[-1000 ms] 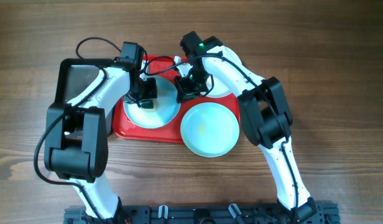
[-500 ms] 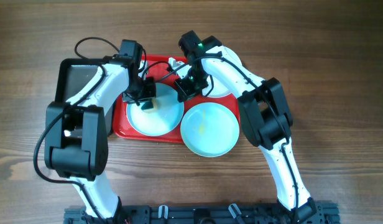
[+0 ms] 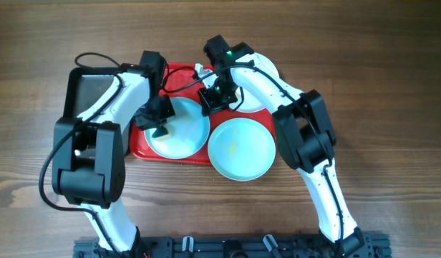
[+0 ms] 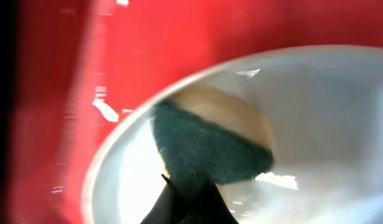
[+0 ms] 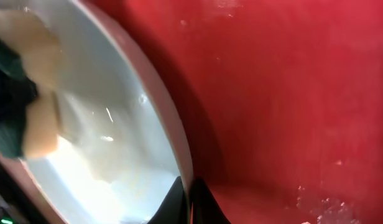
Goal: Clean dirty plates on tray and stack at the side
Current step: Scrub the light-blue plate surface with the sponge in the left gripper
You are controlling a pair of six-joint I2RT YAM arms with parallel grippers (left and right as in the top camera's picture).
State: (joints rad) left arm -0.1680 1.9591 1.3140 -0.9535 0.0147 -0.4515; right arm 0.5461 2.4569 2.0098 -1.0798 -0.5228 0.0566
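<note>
A pale turquoise plate (image 3: 181, 129) lies on the red tray (image 3: 138, 140). My left gripper (image 3: 159, 130) is shut on a green and yellow sponge (image 4: 207, 146) and presses it on the plate's left part (image 4: 328, 124). My right gripper (image 3: 206, 106) is shut on the plate's right rim (image 5: 173, 137), one finger on each side. A second turquoise plate (image 3: 242, 149) lies at the tray's front right, overhanging its edge. A white plate (image 3: 255, 100) lies at the tray's back right, mostly hidden by my right arm.
A smaller black tray (image 3: 88, 89) stands left of the red tray, partly under my left arm. A white crumpled thing (image 3: 201, 71) is on my right gripper. Bare wooden table (image 3: 378, 86) lies to the right and in front.
My left gripper has moved the sponge left and toward the front across the plate. The plate and my right gripper have stayed almost still.
</note>
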